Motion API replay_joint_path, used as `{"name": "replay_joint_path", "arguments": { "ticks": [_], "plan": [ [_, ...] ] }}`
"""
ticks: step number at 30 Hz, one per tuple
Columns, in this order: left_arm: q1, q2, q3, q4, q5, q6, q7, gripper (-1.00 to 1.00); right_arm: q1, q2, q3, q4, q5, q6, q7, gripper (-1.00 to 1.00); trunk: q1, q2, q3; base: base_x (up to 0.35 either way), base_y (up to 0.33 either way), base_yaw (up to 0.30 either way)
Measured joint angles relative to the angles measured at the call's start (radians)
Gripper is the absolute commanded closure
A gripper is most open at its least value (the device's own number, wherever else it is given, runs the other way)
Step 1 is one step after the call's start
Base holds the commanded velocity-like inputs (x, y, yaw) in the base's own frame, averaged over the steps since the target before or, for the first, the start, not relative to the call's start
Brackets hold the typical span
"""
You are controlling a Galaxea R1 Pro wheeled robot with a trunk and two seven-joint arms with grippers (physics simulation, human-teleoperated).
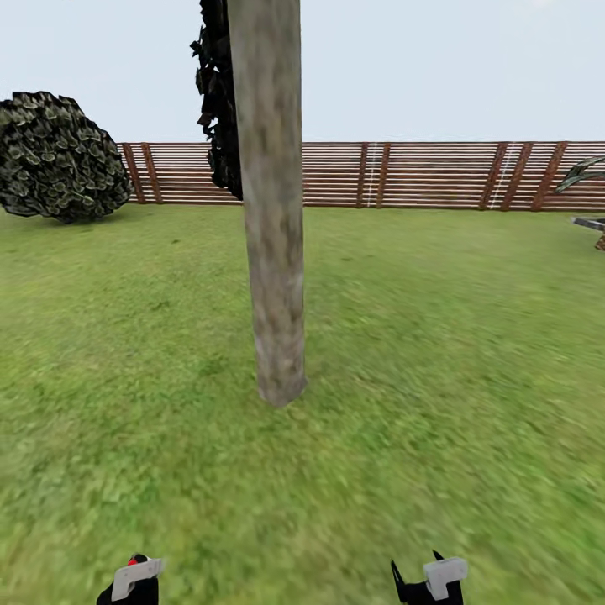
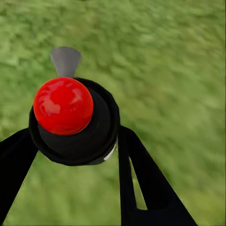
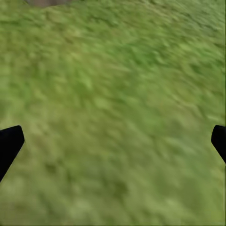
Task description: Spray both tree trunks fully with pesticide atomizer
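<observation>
**Sprayer in hand, trunk ahead**

The sprayer point(image 2: 73, 120), red cap up, sits clamped between the fingers of the left end effector point(image 2: 75, 141), low over the lawn point(image 1: 470, 353). The tree trunk point(image 1: 273, 218) stands near, straight ahead, bare to its foot. The right end effector point(image 3: 113, 141) hangs empty, fingers spread.

Risk: the nozzle point(image 2: 65, 60) appears aimed at grass; spraying now would probably miss the trunk.

my head camera is looking forward and down at a near tree trunk point(image 1: 270, 210) and fence point(image 1: 420, 174); both wrist cameras are facing down, sharing the lawn point(image 3: 113, 94) close up.
</observation>
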Motion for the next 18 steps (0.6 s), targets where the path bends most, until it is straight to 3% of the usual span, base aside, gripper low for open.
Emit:
{"name": "replay_joint_path", "arguments": {
  "ticks": [10,18],
  "plan": [
    [0.0,0.0,-0.002,0.001,-0.004,0.001,-0.005,1.0,0.0,0.0,-0.002,0.001,-0.001,0.0,-0.001,-1.0,0.0,0.0,0.0,0.34,0.006,0.27],
    [0.0,0.003,-0.001,-0.002,-0.005,-0.002,-0.005,1.0,-0.001,0.0,-0.002,0.002,-0.001,0.0,-0.002,-1.0,0.0,0.0,0.0,0.309,-0.101,0.051]
  ]
}}
